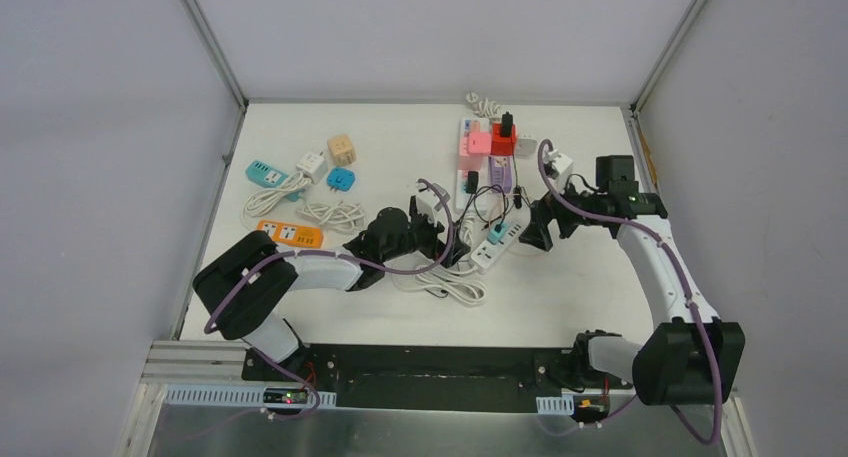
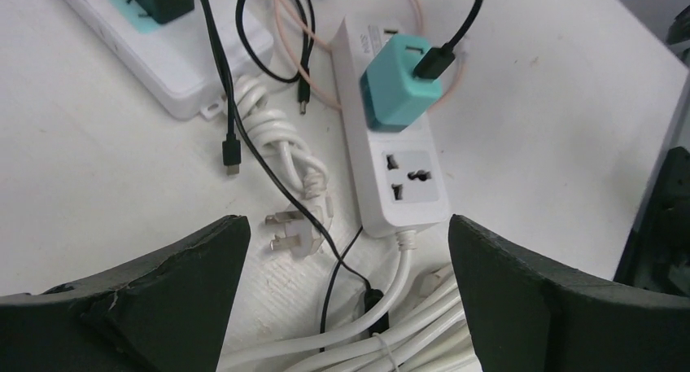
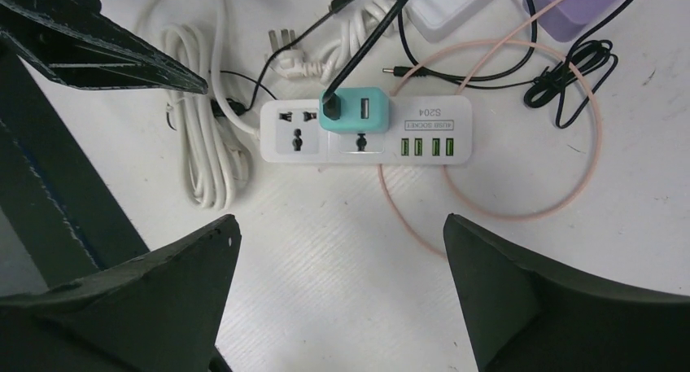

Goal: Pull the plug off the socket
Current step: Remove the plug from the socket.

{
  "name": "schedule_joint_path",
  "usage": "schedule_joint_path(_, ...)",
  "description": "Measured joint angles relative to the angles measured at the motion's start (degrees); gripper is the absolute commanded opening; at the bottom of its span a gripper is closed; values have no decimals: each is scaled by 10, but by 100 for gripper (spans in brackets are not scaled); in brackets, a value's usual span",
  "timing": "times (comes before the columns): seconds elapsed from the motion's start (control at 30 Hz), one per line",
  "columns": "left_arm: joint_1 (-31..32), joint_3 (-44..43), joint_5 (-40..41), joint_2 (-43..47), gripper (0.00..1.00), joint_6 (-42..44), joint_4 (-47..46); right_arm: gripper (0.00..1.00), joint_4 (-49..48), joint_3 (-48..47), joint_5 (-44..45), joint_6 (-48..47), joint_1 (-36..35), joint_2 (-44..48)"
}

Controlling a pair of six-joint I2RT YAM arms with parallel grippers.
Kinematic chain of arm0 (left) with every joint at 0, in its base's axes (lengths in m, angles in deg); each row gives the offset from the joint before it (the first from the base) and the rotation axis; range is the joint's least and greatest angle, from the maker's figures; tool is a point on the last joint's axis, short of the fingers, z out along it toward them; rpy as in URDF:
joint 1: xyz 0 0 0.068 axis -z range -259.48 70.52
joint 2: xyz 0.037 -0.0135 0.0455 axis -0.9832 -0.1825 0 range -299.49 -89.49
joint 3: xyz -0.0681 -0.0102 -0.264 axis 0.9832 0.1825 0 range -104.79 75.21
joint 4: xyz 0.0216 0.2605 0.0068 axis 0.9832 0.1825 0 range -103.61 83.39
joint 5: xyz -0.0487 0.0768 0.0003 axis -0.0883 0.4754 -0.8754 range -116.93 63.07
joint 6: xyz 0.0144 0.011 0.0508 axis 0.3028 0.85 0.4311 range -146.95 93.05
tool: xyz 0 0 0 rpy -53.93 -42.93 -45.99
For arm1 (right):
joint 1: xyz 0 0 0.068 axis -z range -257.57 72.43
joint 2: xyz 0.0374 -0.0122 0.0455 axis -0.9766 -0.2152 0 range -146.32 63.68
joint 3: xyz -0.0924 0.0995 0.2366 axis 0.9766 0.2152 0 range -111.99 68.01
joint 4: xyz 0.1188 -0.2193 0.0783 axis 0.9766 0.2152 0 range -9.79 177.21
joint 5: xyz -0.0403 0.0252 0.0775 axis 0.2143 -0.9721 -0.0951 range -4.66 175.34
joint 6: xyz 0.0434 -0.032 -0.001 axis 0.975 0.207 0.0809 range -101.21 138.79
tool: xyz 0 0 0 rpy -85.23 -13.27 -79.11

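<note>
- It was a robotics lab cell: grey panels [image 1: 100,127] on aluminium posts [image 1: 210,42] walled a white table [image 1: 400,127].
- The left arm [image 1: 300,272] and right arm [image 1: 660,262] were bolted at 6 o'clock.

Light bright, even, diffuse, apparently from overhead. White matte tabletop [image 1: 590,277] uniformly lit, no hot spots. Shadows under coiled white cables [image 1: 440,282] soft, short. Pale grey enclosure walls [image 1: 100,127] slightly dimmer than table. Overhead view sharp, though far items were hard to resolve (small, not blurred). In left wrist view, black wedge-shaped fingers [image 2: 146,299] at bottom edge were soft, out of focus. White rectangular plastic power strip [image 2: 407,172] and teal cube-shaped plastic adapter [image 2: 395,95] were crisp. No motion blur.
</note>
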Motion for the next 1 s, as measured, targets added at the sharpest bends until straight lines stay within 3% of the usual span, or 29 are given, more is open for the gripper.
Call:
schedule_joint_path(0.23,0,-1,-3,-25,95,0,-5,100,-16,0,94,-1,-81,-41)
schedule_joint_path(0.5,0,1,-4,-25,95,0,-21,99,-107,33,173,57,-153,-62)
schedule_joint_path(0.8,0,15,-9,-18,95,1,-32,80,-186,35,232,128,-221,-158)
schedule_joint_path(1.0,0,20,-9,-2,94,3,-32,58,-191,34,249,138,-229,-169)
